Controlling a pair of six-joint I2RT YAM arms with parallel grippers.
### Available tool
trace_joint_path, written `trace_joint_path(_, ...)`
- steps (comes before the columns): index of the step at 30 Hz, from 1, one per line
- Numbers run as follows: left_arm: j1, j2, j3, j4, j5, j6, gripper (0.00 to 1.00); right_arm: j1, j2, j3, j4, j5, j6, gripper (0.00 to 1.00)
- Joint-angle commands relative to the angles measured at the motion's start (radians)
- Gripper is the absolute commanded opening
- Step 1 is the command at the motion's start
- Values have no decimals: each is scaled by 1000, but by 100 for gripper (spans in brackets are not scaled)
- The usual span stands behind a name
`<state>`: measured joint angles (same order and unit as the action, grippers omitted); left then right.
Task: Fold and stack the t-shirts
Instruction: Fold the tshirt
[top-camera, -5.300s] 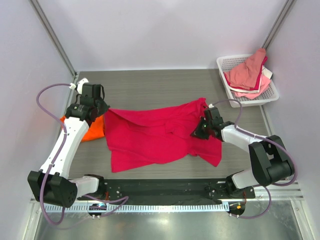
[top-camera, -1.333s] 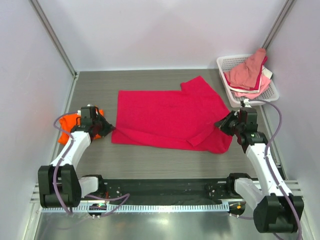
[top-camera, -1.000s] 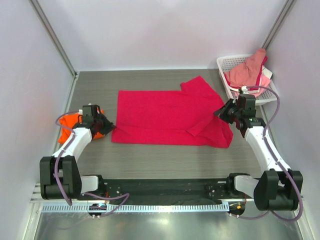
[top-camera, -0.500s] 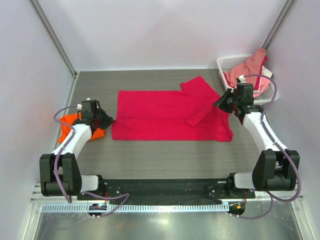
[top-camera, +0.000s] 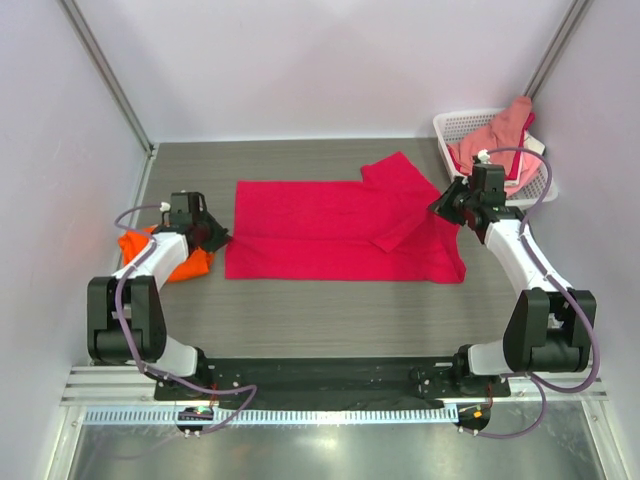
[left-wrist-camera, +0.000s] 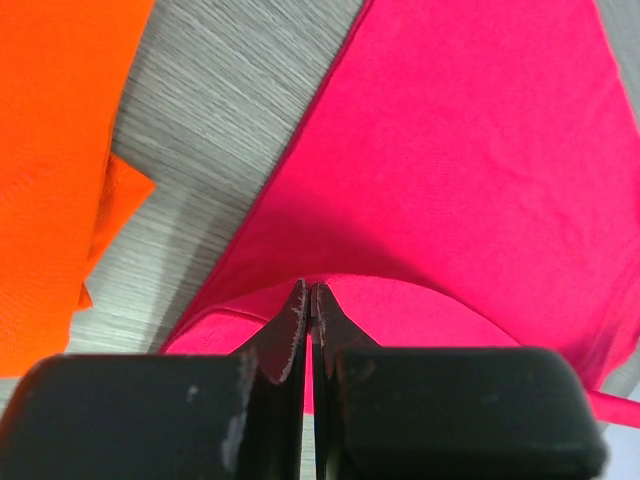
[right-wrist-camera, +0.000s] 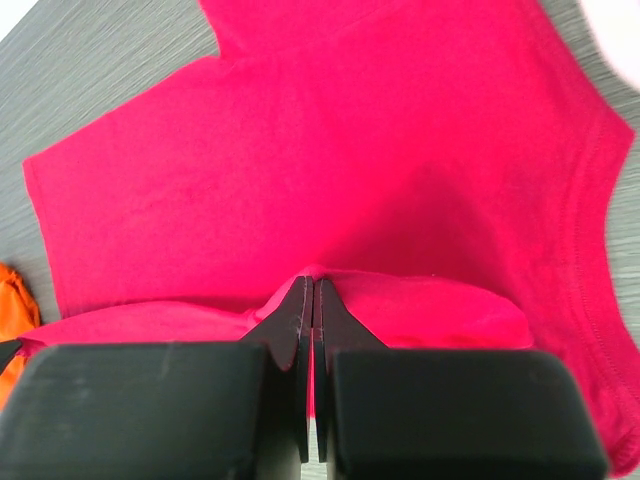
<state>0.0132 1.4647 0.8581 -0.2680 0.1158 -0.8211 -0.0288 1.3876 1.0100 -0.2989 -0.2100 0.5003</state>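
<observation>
The crimson-red t-shirt (top-camera: 335, 225) lies spread flat across the middle of the table, one sleeve sticking out at the far right and a fold of cloth lying over its right part. My left gripper (top-camera: 214, 238) is shut on the shirt's left edge (left-wrist-camera: 400, 310). My right gripper (top-camera: 449, 207) is shut on the shirt's right edge (right-wrist-camera: 430, 300), lifting a ridge of cloth. The orange t-shirt (top-camera: 160, 252) lies bunched at the left, under my left arm; it also shows in the left wrist view (left-wrist-camera: 55, 150).
A white lattice basket (top-camera: 452, 127) holding pink and white clothes stands at the far right corner, just behind my right gripper. Side walls stand close to both arms. Bare grey table (top-camera: 330, 305) lies in front of the red shirt.
Both arms have spread the crumpled red shirt out flat. In the last second both grippers moved toward the back, each carrying its edge of the shirt.
</observation>
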Motion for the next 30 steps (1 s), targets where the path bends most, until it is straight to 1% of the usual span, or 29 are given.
trace_joint_path(1,-33,20,50,46,-13,28,0,-20,-21,41,41,35,-6,1)
trace_joint_path(11,-45,88,97,47,-31,34,0,-29,-4,56,44,43,1,1)
trace_joint_path(16,-44,100,111,29,-79,30,0,-33,14,75,47,41,6,1)
trace_joint_path(19,-44,103,114,24,-100,13,0,-31,40,90,50,47,12,1)
trace_joint_path(22,-44,123,124,35,-90,13,0,-33,77,101,76,46,27,2)
trace_joint_path(24,-44,140,140,32,-74,19,0,-31,117,114,98,32,40,7)
trace_joint_path(25,-44,147,147,30,-68,20,3,-31,131,122,99,29,43,23)
trace_joint_path(26,-44,154,148,33,-53,29,10,-31,142,128,101,26,46,38)
trace_joint_path(27,-44,154,150,30,-50,33,19,-31,137,127,99,21,53,49)
trace_joint_path(28,-44,146,138,32,-50,34,36,-30,122,116,104,24,63,62)
trace_joint_path(30,-45,94,116,32,-64,40,47,-25,78,52,125,47,73,64)
